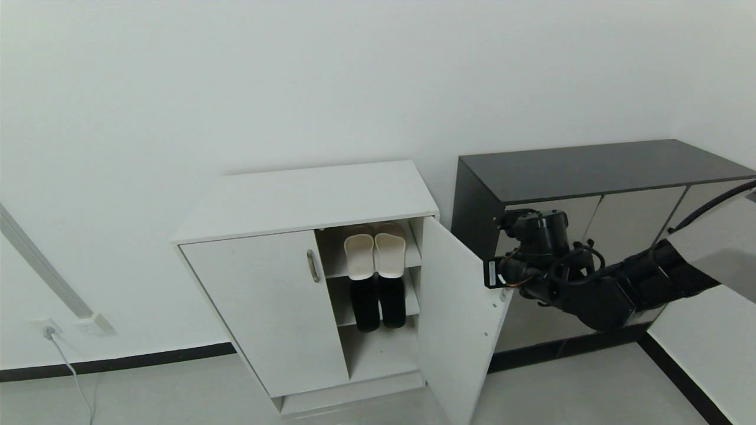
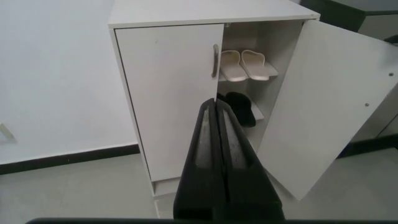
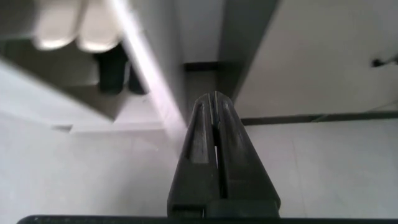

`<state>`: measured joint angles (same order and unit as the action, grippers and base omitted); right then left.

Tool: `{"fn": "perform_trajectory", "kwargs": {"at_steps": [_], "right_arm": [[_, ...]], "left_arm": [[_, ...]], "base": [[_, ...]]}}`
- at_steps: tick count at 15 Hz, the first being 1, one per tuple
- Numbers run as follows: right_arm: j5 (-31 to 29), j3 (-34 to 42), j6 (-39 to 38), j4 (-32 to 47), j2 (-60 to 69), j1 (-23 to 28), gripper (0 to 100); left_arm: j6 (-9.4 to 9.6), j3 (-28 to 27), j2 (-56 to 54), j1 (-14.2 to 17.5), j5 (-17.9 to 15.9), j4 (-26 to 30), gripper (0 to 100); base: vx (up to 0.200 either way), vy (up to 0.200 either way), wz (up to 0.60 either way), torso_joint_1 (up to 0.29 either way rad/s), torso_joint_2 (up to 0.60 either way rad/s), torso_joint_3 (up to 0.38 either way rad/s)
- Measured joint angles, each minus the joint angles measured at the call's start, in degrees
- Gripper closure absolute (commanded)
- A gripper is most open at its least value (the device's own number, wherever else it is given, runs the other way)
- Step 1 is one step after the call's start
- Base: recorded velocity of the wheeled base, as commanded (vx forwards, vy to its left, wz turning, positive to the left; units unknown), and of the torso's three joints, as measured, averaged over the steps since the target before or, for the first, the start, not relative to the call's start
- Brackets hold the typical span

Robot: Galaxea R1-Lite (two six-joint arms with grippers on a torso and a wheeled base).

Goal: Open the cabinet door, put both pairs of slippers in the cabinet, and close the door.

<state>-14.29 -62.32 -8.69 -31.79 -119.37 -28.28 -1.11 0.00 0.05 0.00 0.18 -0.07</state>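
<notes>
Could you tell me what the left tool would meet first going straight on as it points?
Probably the closed door, near its edge below the handle; slightly off, the left tool would enter the opening toward the black slippers.

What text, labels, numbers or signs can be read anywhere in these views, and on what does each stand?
None can be read.
The white cabinet, its open door, the white slippers, the black slippers, the dark cabinet and the wall socket show no print.
A small plate at the right arm's tip is too small to read.
</notes>
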Motion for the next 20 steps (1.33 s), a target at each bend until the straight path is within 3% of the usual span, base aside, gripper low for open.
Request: {"fn": "perform_trajectory", "kwargs": {"at_steps": [6, 9, 12, 18, 20], "right_arm": [[2.11, 7.22, -1.90, -4.34, 4.29, -9.62, 100], [7.14, 12.54, 1.08, -14.87, 6.28, -10.39, 100], [7.83, 16.63, 2.54, -20.18, 6.89, -10.52, 100], [9.64, 19.21, 2.67, -21.11, 6.63, -11.57, 100], [12.57, 20.43, 2.67, -22.17, 6.50, -11.62, 100]], "left_arm": [[0.00, 0.00, 0.00, 0.00, 0.04, 0.00, 100], [-0.01, 0.00, 0.00, 0.00, 0.04, 0.00, 100], [-0.01, 0.00, 0.00, -0.02, 0.06, 0.00, 100], [-0.01, 0.00, 0.00, 0.00, -0.02, 0.05, 100], [-0.01, 0.00, 0.00, 0.00, 0.02, 0.00, 100]], "base": [[0.000, 0.000, 0.00, 0.000, 0.00, 0.000], [0.000, 0.000, 0.00, 0.000, 0.00, 0.000], [0.000, 0.000, 0.00, 0.000, 0.00, 0.000], [0.000, 0.000, 0.60, 0.004, 0.00, 0.005], [0.000, 0.000, 0.00, 0.000, 0.00, 0.000]]}}
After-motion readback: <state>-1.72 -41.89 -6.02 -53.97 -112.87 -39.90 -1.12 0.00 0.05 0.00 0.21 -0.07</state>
